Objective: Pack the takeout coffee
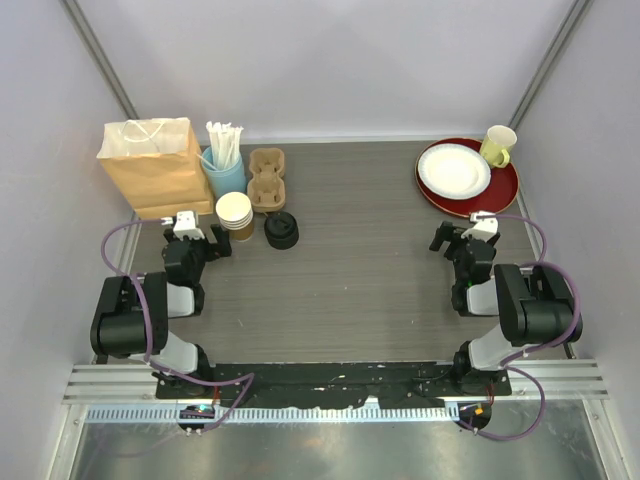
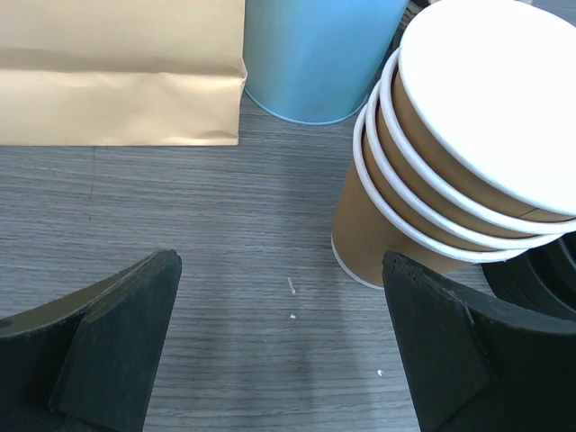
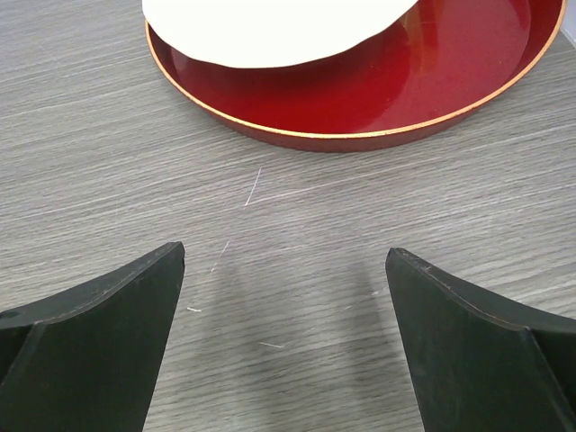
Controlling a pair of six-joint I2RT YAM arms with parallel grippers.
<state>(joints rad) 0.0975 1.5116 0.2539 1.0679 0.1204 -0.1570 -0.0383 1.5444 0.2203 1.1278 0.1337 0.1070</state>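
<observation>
**Though nothing is gripped, the kraft cups point(image 1: 235, 213) stand stacked near the paper bag point(image 1: 145, 165)**

As we look down from above, the cups sit just off the bag's near right corner, nested one inside another, open mouths up. The left wrist view shows us four white rims in that stack, with the bottom cup's base on the wood-grain surface point(image 1: 370, 270). The black lids point(image 1: 281, 230) are not on any cup. They lie in a small pile just beyond the stack, on its side away from the bag.

Right beside the bag stands the blue cup point(image 1: 225, 175), holding white straws point(image 1: 224, 143), and past it, farther from the bag, lies the cardboard carrier point(image 1: 267, 178).

The left gripper point(image 1: 213, 240) hovers in front of the bag, fingers spread wide and facing the stack, and there's nothing between them but bare surface. Well apart from the bag, across the surface, the right gripper point(image 1: 447, 240) is spread just as wide and holds nothing. It points at the red tray point(image 1: 500, 190), which carries a white plate point(image 1: 453, 168) and a yellow mug point(image 1: 498, 145).
</observation>
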